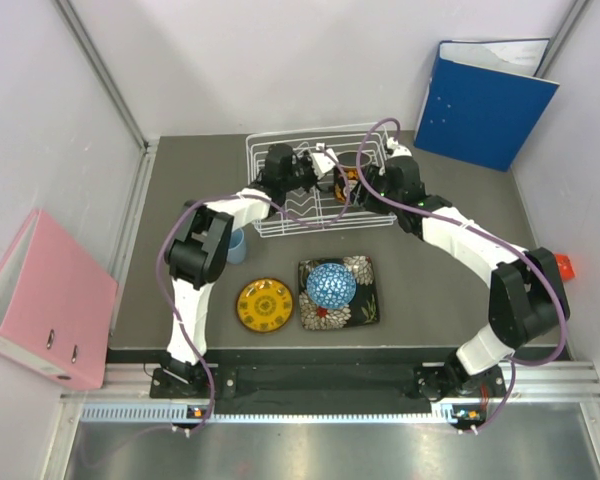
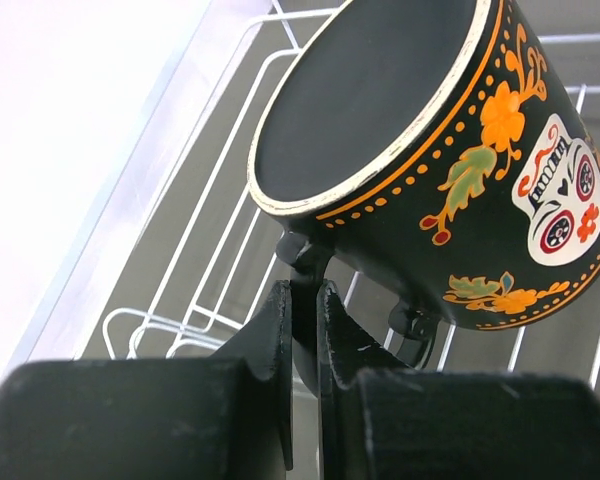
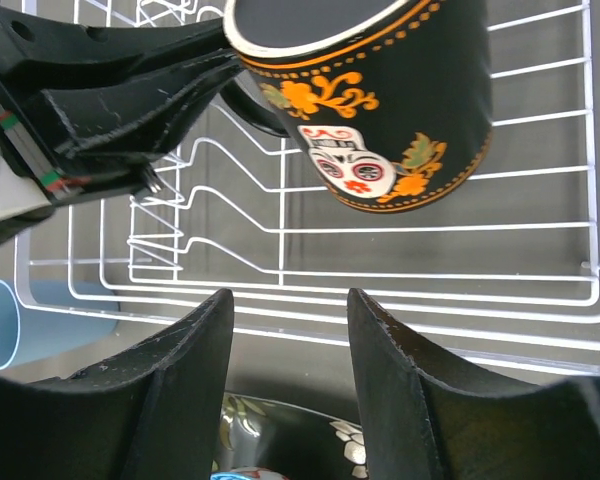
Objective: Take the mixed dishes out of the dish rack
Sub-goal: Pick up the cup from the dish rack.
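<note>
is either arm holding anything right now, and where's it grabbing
The left gripper is shut on the handle of the dark patterned mug. The right gripper is open and holds nothing.

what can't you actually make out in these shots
- black skull mug: top view, mostly hidden by left arm and right arm; right wrist view, top cut off by frame edge
- mug handle: left wrist view, mostly covered by the left hand shut on it
- light blue cup: top view, partly behind left arm; right wrist view, cut by left edge
- floral plate centre: top view, under the blue mosaic bowl
</note>
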Motion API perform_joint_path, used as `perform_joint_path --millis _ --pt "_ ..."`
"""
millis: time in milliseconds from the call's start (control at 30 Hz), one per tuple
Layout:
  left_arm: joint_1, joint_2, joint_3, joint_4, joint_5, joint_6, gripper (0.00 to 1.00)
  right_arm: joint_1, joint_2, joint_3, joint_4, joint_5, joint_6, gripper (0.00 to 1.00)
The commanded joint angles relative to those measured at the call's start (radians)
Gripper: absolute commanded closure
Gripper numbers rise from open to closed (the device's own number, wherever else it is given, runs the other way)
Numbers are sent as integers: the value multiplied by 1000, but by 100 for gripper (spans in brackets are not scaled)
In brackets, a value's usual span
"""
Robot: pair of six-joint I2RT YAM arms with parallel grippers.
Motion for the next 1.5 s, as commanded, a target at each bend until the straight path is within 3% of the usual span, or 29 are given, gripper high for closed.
perform_joint_path --millis 0,433,733,1067,1467 --pt "-35 -71 -24 174 -41 -36 100 9 -28 -8 40 15 9 51" --pt "-56 -119 -61 331 -268 -39 100 9 -109 19 15 96 21 51" --pt "-98 -169 -73 302 -420 -73 100 9 -185 8 10 137 39 51" --pt "-99 -199 91 109 -517 -261 100 9 -239 -2 -8 166 39 51" --pt "-93 -228 261 -126 -505 -461 100 8 -314 13 -29 205 22 51"
